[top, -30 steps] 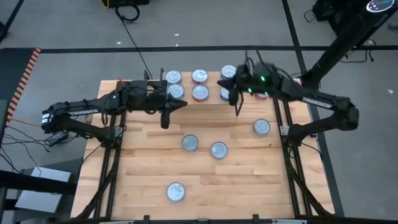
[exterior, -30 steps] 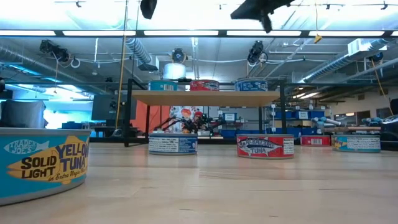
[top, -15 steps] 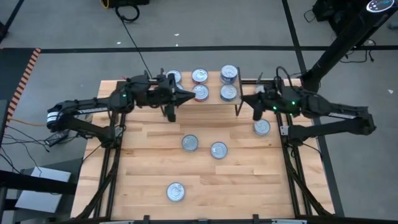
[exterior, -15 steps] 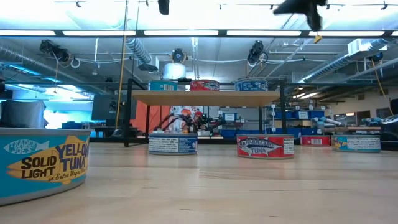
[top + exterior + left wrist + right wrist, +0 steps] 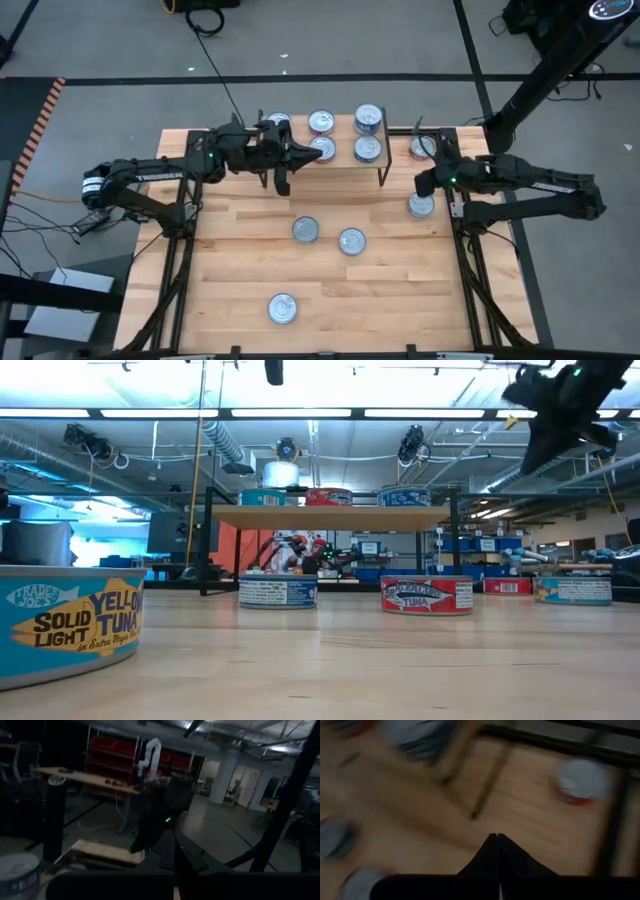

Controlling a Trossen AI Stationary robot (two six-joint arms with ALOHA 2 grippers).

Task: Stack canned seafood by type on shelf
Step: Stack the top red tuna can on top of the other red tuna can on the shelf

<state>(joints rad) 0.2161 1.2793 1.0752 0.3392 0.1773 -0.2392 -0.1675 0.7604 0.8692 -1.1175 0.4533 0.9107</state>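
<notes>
The shelf (image 5: 330, 165) sits at twelve o'clock on the table (image 5: 240, 290), carrying tins (image 5: 368, 148) along its top, with a red-labelled tin (image 5: 422, 147) just off its three o'clock end. Four more cans lie loose: one at three o'clock (image 5: 420, 205), two near the middle (image 5: 305, 230), one at six o'clock (image 5: 282, 308).

In the last second the right gripper (image 5: 424, 183) has swung away from the shelf's right end to hang empty, fingers pressed together, over the three o'clock can; I'd guess that one is next. The left gripper (image 5: 282, 184), also closed and empty, has drifted right along the shelf's front edge.

The left arm hides part of the shelf's left tins. Labels don't show from above, and both wrist views are murky.
</notes>
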